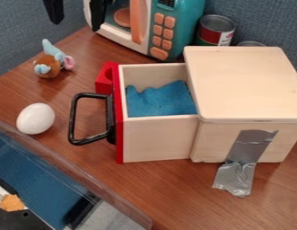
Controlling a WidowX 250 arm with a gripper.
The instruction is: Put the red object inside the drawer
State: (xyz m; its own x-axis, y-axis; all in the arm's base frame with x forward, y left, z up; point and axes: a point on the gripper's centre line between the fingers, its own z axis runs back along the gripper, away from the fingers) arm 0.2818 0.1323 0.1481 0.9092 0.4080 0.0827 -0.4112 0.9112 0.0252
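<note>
My hand [76, 25], spread and empty, hangs at upper left. The red object [103, 80] sits on the surface [168, 188] outside the open drawer [158, 140], touching or just beside its front panel [119, 114]. Principal hazard: too tight an approach could snag panel or handle [72, 117], shifting the drawer; an off-centre pinch could slip.

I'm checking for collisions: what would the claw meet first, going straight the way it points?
Pointing down, the claw would probably meet the tabletop near the plush toy; depth is unclear.
</note>
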